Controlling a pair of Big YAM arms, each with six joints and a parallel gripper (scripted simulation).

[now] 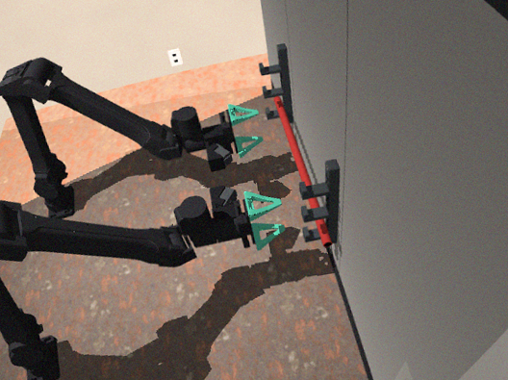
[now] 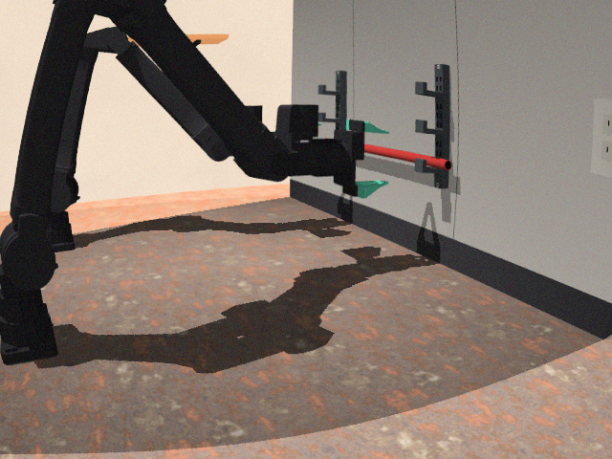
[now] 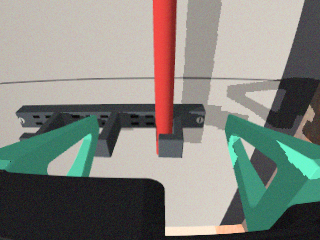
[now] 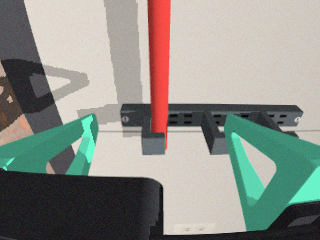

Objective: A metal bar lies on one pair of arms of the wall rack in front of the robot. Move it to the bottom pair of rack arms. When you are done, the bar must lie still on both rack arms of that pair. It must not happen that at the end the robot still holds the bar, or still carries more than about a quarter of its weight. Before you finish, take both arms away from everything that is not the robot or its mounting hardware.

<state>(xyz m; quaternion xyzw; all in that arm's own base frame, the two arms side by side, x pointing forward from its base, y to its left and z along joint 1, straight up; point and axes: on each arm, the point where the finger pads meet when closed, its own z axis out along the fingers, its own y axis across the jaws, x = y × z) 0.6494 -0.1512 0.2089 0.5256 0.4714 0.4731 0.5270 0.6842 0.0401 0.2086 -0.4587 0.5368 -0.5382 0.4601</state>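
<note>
Top view, going from the robot's left to its right: the left gripper (image 1: 260,126) (image 3: 161,122) is wide open with nothing between its fingers, apart from the left bottom rack arm (image 1: 271,113) (image 3: 171,146), which bears one end of the red bar (image 1: 296,150) (image 2: 404,155) (image 3: 164,60) (image 4: 159,60). The bar spans across to the right bottom rack arm (image 1: 311,234) (image 2: 420,165) (image 4: 153,145) and lies on it too. Facing that side, the right gripper (image 1: 281,214) (image 2: 387,157) (image 4: 161,120) is also spread wide, holding nothing.
</note>
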